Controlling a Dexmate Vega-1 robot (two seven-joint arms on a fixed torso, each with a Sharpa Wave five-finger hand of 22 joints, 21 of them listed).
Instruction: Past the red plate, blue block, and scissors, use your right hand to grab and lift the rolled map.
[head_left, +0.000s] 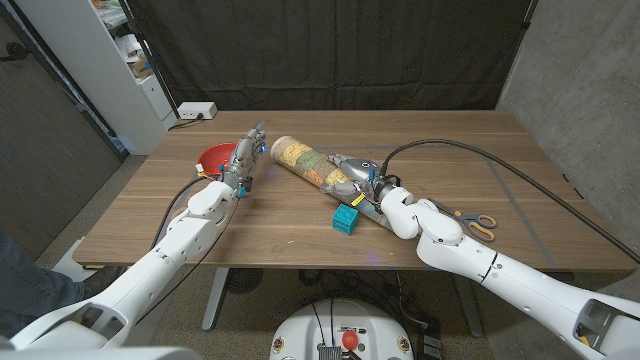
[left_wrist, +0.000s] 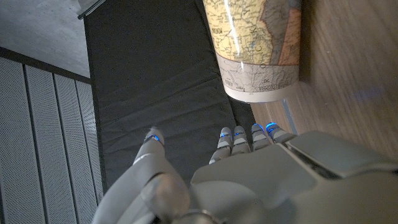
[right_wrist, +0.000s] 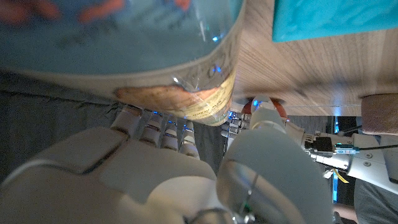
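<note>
Mid-table, right robot hand (head_left: 357, 183) grips rolled map (head_left: 308, 164); left robot hand (head_left: 247, 152) spread.

Partly hidden behind the left hand (head_left: 243, 160): the red plate (head_left: 213, 155). Cut off at the picture's edges and blurred in the right wrist view: rolled map (right_wrist: 124, 43) and blue block (right_wrist: 336, 18). Unclear whether the right hand (head_left: 358, 181) truly grips the map, fingers hidden beneath the roll.
</note>
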